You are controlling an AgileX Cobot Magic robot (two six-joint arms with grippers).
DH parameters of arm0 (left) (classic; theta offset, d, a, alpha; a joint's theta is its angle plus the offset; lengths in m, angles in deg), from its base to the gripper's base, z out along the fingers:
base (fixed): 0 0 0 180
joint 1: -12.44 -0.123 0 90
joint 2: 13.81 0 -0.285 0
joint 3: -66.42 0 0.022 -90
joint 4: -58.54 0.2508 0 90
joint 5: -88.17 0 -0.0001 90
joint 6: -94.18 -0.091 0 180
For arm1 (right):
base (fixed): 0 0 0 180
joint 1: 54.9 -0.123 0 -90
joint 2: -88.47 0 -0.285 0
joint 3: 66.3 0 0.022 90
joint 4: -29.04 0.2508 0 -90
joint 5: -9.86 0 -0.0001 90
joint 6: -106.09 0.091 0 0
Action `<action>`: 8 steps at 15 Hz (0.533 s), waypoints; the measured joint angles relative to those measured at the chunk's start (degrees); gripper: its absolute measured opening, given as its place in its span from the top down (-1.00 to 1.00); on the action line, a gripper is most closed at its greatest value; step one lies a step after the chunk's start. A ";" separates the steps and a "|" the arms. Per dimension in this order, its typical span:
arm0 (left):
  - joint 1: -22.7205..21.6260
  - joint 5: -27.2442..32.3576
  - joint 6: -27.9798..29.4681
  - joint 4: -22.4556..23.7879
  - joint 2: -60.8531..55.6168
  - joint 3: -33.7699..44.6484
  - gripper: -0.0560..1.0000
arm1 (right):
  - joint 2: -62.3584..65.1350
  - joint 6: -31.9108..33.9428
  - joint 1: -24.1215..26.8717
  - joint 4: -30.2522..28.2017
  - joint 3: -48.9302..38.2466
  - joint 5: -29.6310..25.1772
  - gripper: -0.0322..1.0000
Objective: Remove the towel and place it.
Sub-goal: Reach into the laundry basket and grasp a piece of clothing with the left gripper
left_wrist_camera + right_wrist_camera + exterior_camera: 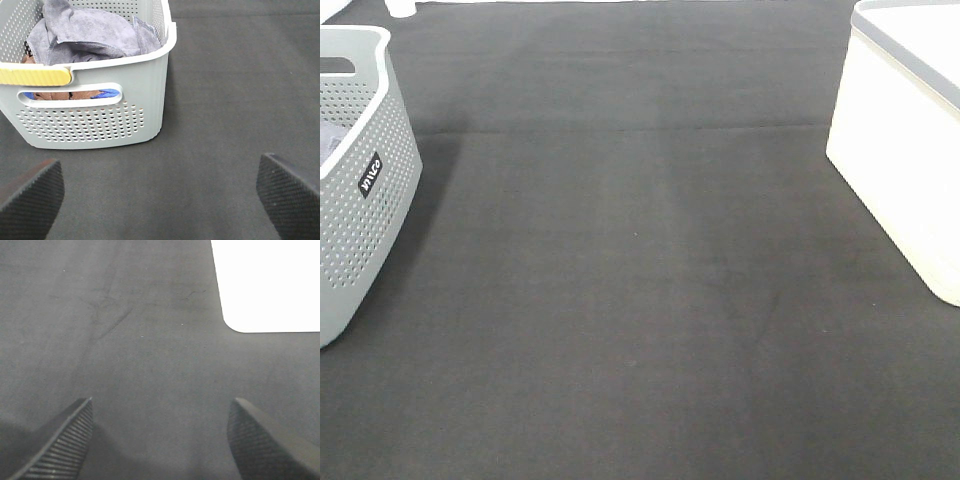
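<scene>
Exterior high: flat black felt-like mat (640, 300), with a grey perforated plastic basket (360, 200) with a rounded white rim at the left edge and a smooth white boxy bin (900, 170) with a grey lip at the right. Left wrist: the towel (85, 32), grey-lavender terry with a stitched hem, lies crumpled on top inside the basket, above brown and blue cloth (60, 94) seen through the handle slot; the left gripper (157, 170) hangs over the mat just short of the basket, cross-hatched black pads spread wide, empty. Right wrist: the right gripper (162, 405), ribbed pads wide apart, holds nothing over the mat near the bin's rounded corner.
</scene>
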 joint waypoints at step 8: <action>0.00 0.00 0.00 0.00 0.00 0.00 -0.97 | 0.00 0.00 0.00 0.00 0.00 0.00 -0.47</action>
